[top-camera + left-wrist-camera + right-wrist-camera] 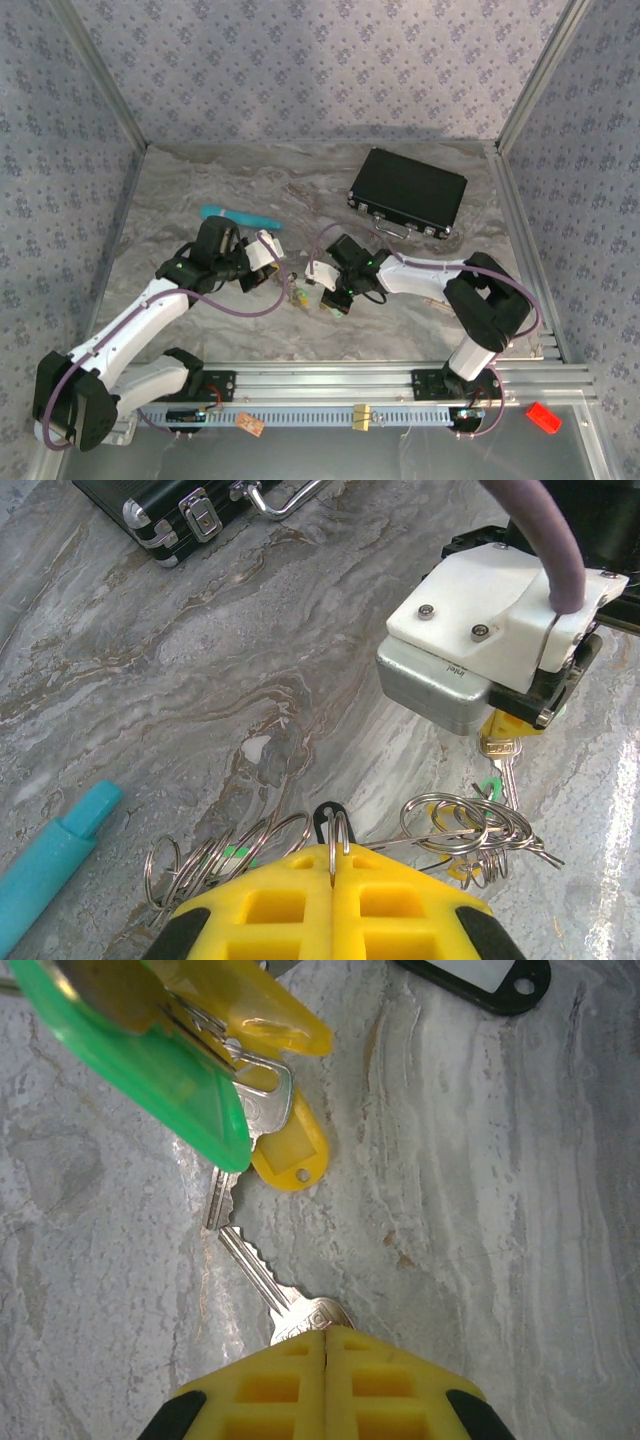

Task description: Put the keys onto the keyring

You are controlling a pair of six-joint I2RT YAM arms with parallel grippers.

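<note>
Between the shut fingers of the left end effector (333, 860): one thin wire keyring (337, 828), pinched edge-on, its loop standing just clear of the fingertips. On either side of those fingertips hang tangled wire loops (470, 825), above the grey marbled surface (250, 660).

Item, right end effector (327, 1342): closed on the bow of a silver key (255, 1260). The blade runs straight ahead of the fingertips with its teeth showing, and its tip reaches in among a bunch. Ahead of that tip are a green tag (150, 1065) and a yellow tag (290, 1150). Whether the blade rests on the surface cannot be told.

Item, relation of the two: seen from the left wrist, the right end effector stands just beyond and to the right of the pinched keyring, with its key hanging down toward the loops.

Item, surroundings: a black case (190, 510) far ahead of the left end effector and a teal pen (55, 855) to its left.

Step in hand, as judged: threading the held key onto the keyring. The bow's hole is hidden in the grip, so the split end of the wire probably needs a clear path to it. Advised: left pinch firm and motionless. Bring the key in slowly, square to the wire. Avoid snagging neighbouring loops or dragging the tagged bunch along.
</note>
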